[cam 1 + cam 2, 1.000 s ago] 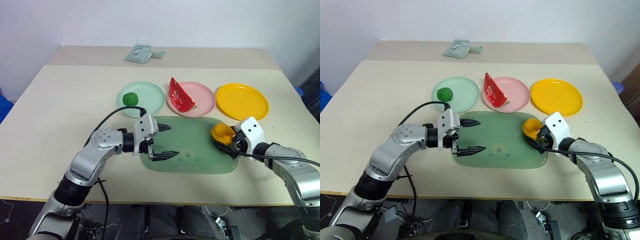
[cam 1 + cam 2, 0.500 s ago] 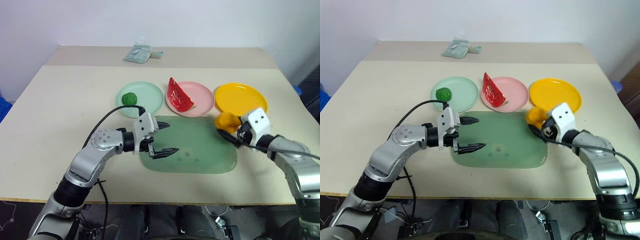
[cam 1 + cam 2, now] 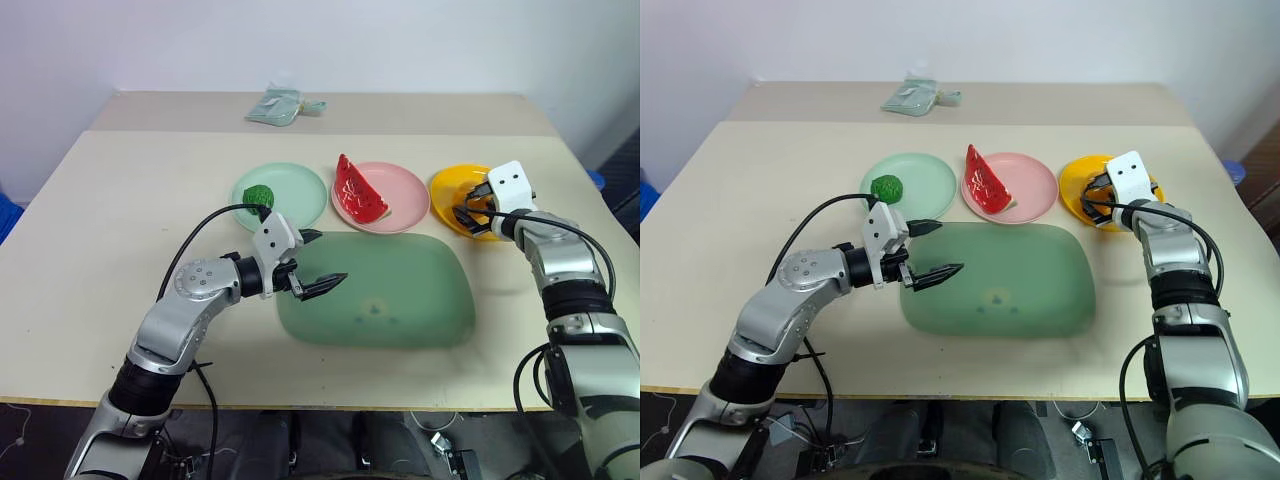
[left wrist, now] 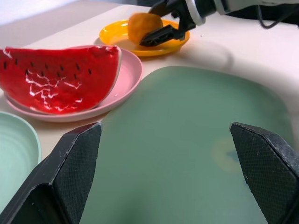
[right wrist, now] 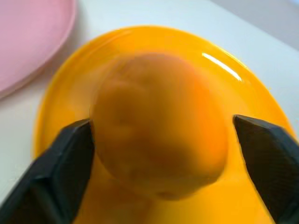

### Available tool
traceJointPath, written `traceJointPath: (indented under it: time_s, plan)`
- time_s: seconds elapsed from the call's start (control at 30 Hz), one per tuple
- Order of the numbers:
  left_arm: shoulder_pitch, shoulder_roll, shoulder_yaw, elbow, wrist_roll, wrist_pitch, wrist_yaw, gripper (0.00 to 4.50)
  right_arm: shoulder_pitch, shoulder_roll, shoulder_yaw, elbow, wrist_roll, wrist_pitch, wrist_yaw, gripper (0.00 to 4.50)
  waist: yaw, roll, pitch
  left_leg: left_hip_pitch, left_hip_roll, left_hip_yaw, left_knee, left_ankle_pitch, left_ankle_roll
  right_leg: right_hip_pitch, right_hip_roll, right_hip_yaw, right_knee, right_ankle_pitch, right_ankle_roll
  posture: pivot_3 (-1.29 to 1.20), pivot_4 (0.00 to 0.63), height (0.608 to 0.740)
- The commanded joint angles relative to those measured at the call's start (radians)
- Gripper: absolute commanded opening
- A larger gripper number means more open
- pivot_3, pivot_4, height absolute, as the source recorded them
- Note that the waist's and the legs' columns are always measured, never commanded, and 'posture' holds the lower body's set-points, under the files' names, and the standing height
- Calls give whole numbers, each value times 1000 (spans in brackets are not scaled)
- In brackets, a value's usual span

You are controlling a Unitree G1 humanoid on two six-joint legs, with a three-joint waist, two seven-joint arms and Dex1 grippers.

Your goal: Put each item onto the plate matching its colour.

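The right pincer [image 3: 470,213] holds the orange fruit [image 5: 156,140] between its two black fingers, over the yellow plate [image 3: 447,187] — whether the fruit touches the plate I cannot tell. The watermelon wedge [image 3: 360,190] stands on its rind on the pink plate [image 3: 405,200], which lies between the yellow plate and the pale green plate [image 3: 300,190]. The bumpy green ball [image 3: 259,196] sits on the green plate, at the side away from the pink one. In front of the three plates lies a large translucent green mat [image 3: 400,295] on the table [image 3: 120,210]. The left pincer [image 3: 318,262] hovers at the mat's left edge with its fingers spread wide and nothing between them — it points across the mat towards the right. A small pale green bundle [image 3: 282,105] lies at the far side of the table, well apart from everything else
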Motion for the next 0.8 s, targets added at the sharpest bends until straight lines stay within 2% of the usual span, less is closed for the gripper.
traceJointPath:
  time_s: [0.03,0.1,0.23,0.37,0.43,0.53,0.63,0.8]
  plan:
    - [1,-3,22,-50,-2,-12,23,4500,-33,-29,-21,7,-7,-71,29,4456,-1,0,0,0,0,0,0,0,0,0,0,0,0,0,0,0,150,740]
    - [3,1,43,-48,8,-29,44,4500,1,-49,-41,-66,11,-114,66,4456,-2,0,0,0,0,0,0,0,0,0,0,0,0,0,0,0,150,740]
    - [32,39,147,-59,-8,-19,82,4500,148,-108,-117,-319,127,-135,233,4456,2,0,0,0,0,-1,0,0,0,0,0,0,0,0,0,0,150,740]
    - [143,111,299,-72,3,-6,131,4500,376,-168,-221,-599,310,-18,415,4456,2,0,0,0,1,-1,-1,0,0,0,0,0,0,0,0,0,150,740]
    - [212,112,398,-69,15,5,205,4500,485,-185,-263,-687,367,11,470,4456,2,0,0,1,1,-1,-2,-1,1,1,0,0,-2,0,0,0,150,740]
    - [287,95,488,-53,61,7,317,4500,575,-193,-298,-747,408,44,502,4456,2,0,0,2,1,-1,-3,-4,6,2,-1,0,-3,0,0,0,150,740]
    - [378,71,563,-57,60,-13,357,4500,599,-173,-309,-751,418,66,484,4456,0,1,0,3,1,-1,-3,-4,6,3,-2,0,-2,0,0,0,150,740]
    - [419,68,548,-68,75,-25,369,4500,574,-149,-282,-718,403,59,476,4456,10,1,0,3,1,-1,-4,-4,6,3,-3,-1,-3,0,0,0,150,740]
